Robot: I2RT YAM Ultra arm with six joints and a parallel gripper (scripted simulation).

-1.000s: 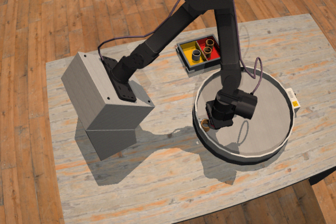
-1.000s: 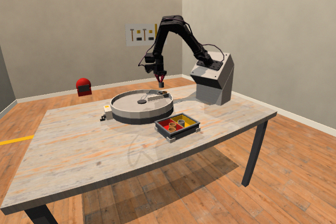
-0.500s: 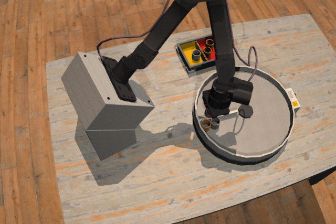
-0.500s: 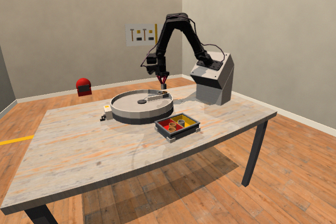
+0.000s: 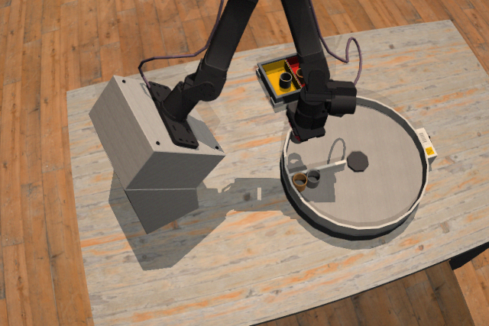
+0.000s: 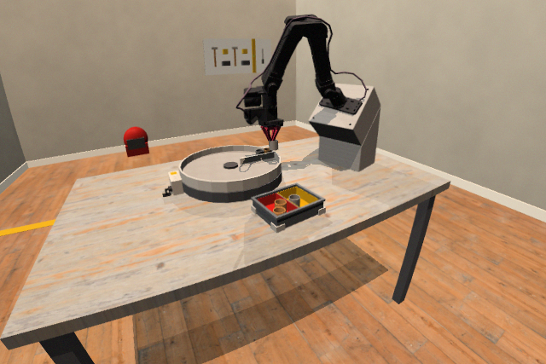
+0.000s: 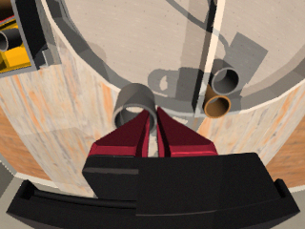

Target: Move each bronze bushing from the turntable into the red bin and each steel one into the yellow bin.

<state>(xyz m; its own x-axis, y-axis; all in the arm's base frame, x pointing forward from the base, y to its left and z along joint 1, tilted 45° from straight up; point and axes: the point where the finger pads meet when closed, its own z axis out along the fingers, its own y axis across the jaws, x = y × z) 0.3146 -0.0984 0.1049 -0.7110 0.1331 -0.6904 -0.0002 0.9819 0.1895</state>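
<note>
Taking the turntable as the landmark and starting nearest the wrist camera, the gripper is clenched on a grey steel bushing, its red fingers pinching one side of the sleeve's wall, with one finger apparently inside the bore and the other outside; the held part hangs above the turntable's rim on the side facing the bins, lifted off the disc. It is a short, stiff metal tube, probably smooth and fairly dense for its size, so a wall pinch like this should hold but could let the part swing or slip if the arm jerks; it will not crush or bend. Farther in, on the turntable's surface against the end of a pale guide bar, a second steel bushing and a bronze bushing stand upright, touching each other just inside the rim; each offers the same open top edge for a wall grip, though their contact leaves little room for a finger between them. At the turntable's centre sits a dark hub. Beyond the turntable's rim lies the tray with the yellow bin, already holding one steel sleeve, and the red bin, partly hidden by the arm in the top view.
</note>
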